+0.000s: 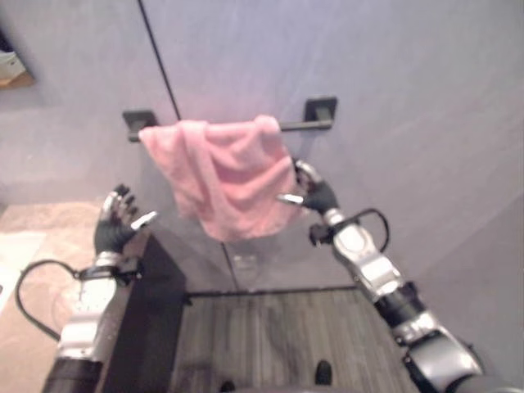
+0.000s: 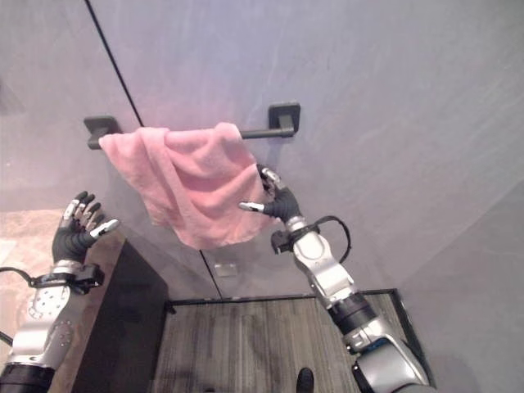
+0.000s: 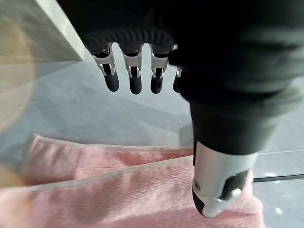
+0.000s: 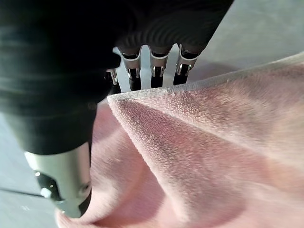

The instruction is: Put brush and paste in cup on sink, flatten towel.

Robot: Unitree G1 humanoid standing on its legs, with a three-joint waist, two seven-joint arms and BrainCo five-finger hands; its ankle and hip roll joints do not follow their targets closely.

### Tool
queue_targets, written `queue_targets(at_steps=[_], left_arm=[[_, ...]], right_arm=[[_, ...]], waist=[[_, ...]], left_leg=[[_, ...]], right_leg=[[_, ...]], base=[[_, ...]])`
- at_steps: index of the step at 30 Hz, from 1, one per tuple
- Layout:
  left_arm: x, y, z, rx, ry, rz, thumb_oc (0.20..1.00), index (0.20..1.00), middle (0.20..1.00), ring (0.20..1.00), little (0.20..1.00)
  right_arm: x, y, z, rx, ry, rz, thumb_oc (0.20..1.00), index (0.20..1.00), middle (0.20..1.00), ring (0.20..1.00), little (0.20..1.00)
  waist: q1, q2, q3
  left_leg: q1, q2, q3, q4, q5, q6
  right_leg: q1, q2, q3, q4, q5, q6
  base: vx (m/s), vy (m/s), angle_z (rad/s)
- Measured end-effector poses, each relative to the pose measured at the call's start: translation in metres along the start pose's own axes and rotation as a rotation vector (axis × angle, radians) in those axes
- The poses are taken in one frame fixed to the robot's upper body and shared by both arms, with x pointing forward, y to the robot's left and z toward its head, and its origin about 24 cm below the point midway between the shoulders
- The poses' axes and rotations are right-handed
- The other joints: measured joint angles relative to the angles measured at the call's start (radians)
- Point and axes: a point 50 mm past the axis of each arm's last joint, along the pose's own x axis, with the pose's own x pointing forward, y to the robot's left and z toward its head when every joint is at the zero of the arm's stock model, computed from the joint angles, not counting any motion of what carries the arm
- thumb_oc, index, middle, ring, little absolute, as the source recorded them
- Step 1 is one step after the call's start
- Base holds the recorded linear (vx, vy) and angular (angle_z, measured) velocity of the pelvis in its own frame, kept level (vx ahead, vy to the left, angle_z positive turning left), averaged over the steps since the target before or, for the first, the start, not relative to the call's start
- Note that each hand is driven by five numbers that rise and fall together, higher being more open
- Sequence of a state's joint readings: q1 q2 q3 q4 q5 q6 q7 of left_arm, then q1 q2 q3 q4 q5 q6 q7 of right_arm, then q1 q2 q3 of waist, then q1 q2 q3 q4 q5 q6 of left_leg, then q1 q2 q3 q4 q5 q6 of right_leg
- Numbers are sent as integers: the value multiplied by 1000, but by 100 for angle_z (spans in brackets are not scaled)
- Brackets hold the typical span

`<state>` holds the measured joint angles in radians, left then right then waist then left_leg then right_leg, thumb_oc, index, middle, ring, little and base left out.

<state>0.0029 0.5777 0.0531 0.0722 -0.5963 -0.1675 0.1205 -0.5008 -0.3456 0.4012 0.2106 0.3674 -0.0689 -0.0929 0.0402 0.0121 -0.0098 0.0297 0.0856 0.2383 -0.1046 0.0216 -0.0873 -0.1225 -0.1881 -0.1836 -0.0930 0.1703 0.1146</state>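
A bunched pink terry towel [image 1: 225, 172] hangs over the dark metal wall bar [image 1: 315, 124]. At its four o'clock edge the right hand [image 2: 278, 202] is open, the cloth between fingers and thumb. At eight o'clock, the left hand [image 1: 116, 223] is clear of it, fingers spread, holding nothing.

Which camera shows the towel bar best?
The right eye view: the towel bar shows both dark wall mounts and a bare stretch beside the bunched pink towel. The left eye view shows the same; the wrist views show mostly towel.
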Motion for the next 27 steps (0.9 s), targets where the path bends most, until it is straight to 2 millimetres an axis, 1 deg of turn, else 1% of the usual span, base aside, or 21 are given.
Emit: queue_targets(at_steps=[1,3,5,6,7,11,12,13,14,17,18,19,22,27], left_arm=[[4,-6,3,-33,-9,-33,1000,1000,1000,1000,1000],[6,-12,9,-62,-31,-76,1000,1000,1000,1000,1000],[6,-14,11,-83,-32,-113,1000,1000,1000,1000,1000],[6,-14,12,-83,-32,-117,1000,1000,1000,1000,1000],[7,-16,23,-105,-59,-174,1000,1000,1000,1000,1000],[8,-17,53,-56,-139,-293,1000,1000,1000,1000,1000],[3,-17,63,-33,-177,-324,1000,1000,1000,1000,1000],[-1,-14,67,-22,-191,-328,1000,1000,1000,1000,1000],[-7,-7,74,14,-212,-319,1000,1000,1000,1000,1000],[-12,8,81,49,-233,-269,1000,1000,1000,1000,1000],[-17,16,84,81,-236,-245,1000,1000,1000,1000,1000],[-23,28,89,121,-239,-206,1000,1000,1000,1000,1000],[-32,44,98,180,-266,-137,1000,1000,1000,1000,1000],[-35,44,101,199,-304,-117,1000,1000,1000,1000,1000]], right_arm=[[1,3,0,110,5,17,1000,1000,1000,1000,1000],[2,11,1,224,2,47,1000,1000,1000,1000,1000],[2,16,0,309,8,75,1000,1000,1000,1000,1000],[2,16,0,315,8,78,1000,1000,1000,1000,1000],[2,18,1,413,2,101,1000,1000,1000,1000,1000],[2,23,6,511,-26,141,1000,1000,1000,1000,1000],[2,24,13,508,-56,167,1000,1000,1000,1000,1000],[1,24,19,497,-77,185,1000,1000,1000,1000,1000],[-2,21,30,464,-122,214,1000,1000,1000,1000,1000],[-7,13,43,407,-174,235,1000,1000,1000,1000,1000],[-11,8,51,333,-198,246,1000,1000,1000,1000,1000],[-20,-9,54,224,-198,230,1000,1000,1000,1000,1000],[-31,-36,60,69,-221,138,1000,1000,1000,1000,1000],[-44,-58,57,-66,-208,35,1000,1000,1000,1000,1000]], waist=[[0,-2,-1],[1,-6,-3],[0,-7,-2],[0,-7,-2],[3,-10,-1],[15,-17,4],[17,-17,6],[17,-17,7],[17,-17,7],[20,-16,8],[18,-17,11],[20,-17,13],[25,-21,21],[23,-23,30]], left_leg=[[-6,1,-5,0,0,0],[-21,1,-3,4,3,-5],[-25,1,-3,4,3,-5],[-25,1,-3,4,3,-5],[-30,1,-3,4,3,-5],[-32,5,-3,1,1,-7],[-33,6,-3,1,1,-7],[-33,6,-3,1,0,-8],[-34,7,-4,2,-2,-7],[-36,9,-9,4,-1,-8],[-39,10,-12,4,-1,-8],[-42,10,-20,5,-1,-8],[-40,11,-31,5,-1,-8],[-23,11,-39,4,-3,-5]], right_leg=[[-3,0,-5,0,2,-3],[-19,1,-5,0,9,-4],[-22,2,-4,0,9,-4],[-22,2,-4,0,9,-4],[-26,2,-5,0,9,-4],[-29,5,-8,0,5,-1],[-30,5,-11,0,2,-1],[-30,5,-11,0,-2,0],[-31,6,-12,0,-2,-1],[-29,8,-18,0,-2,-1],[-30,8,-21,0,-2,-1],[-28,8,-23,0,-2,0],[-20,9,-32,1,-2,0],[3,7,-41,0,-6,0]], base=[[14,-3,5],[0,0,0],[37,-6,-1],[0,0,0],[38,-11,0],[55,-12,0],[56,-14,0],[49,-16,1],[0,0,0],[34,-12,5],[28,-8,13],[22,-1,15],[10,6,11],[-5,30,4]])
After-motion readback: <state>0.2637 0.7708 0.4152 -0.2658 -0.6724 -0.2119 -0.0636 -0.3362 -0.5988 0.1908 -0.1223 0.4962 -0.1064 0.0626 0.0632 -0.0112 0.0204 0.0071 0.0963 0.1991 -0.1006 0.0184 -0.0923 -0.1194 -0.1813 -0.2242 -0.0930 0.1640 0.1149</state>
